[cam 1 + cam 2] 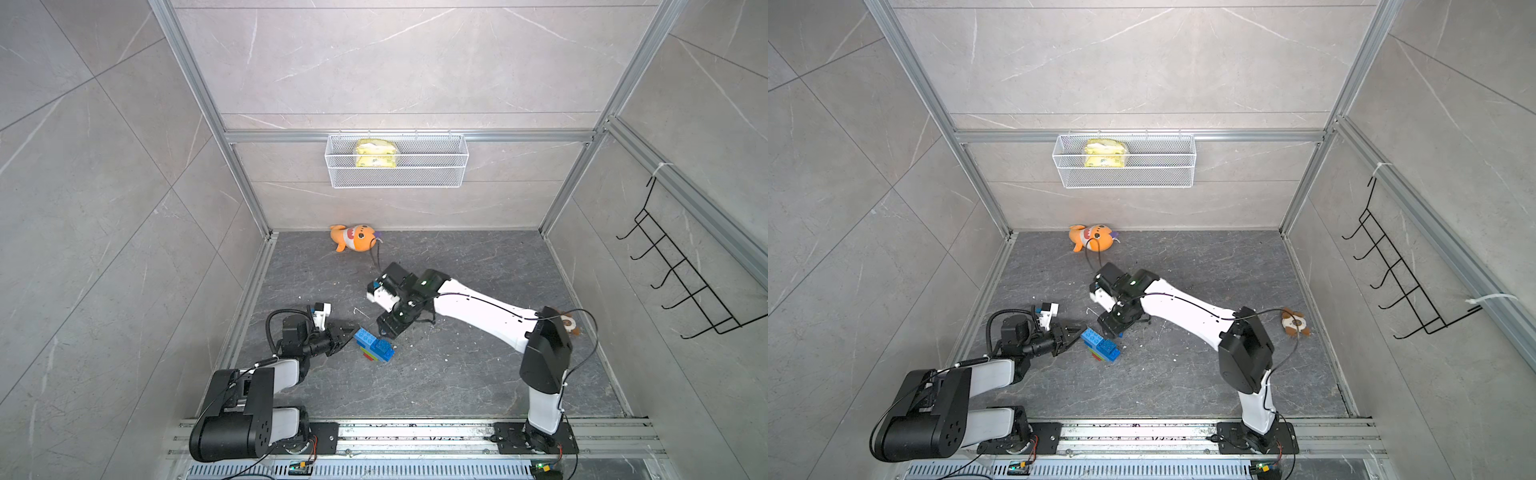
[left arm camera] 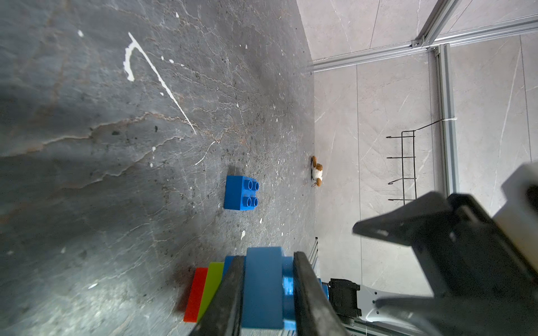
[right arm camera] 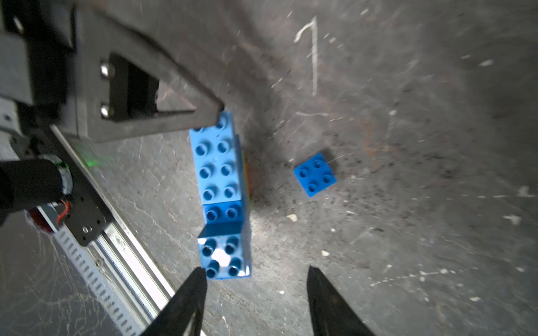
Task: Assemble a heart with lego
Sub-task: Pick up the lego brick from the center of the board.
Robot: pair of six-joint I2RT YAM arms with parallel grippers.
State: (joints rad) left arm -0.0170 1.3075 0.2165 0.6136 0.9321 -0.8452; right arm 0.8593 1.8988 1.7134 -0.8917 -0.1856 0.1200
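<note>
The heart lies on the dark floor as a stepped cluster of blue bricks with a lime-green layer and a red one along one side. My left gripper is shut on a blue brick at the heart's end. My right gripper hovers open just above the heart's other end, with nothing between its fingers. A loose square blue lego brick sits on the floor beside the heart, apart from it; the left wrist view shows that same blue brick too.
An orange plush shark lies by the back wall. A small brown plush sits near the right wall. A white wire basket hangs on the back wall, a black hook rack on the right wall. The arms' rail runs along the front.
</note>
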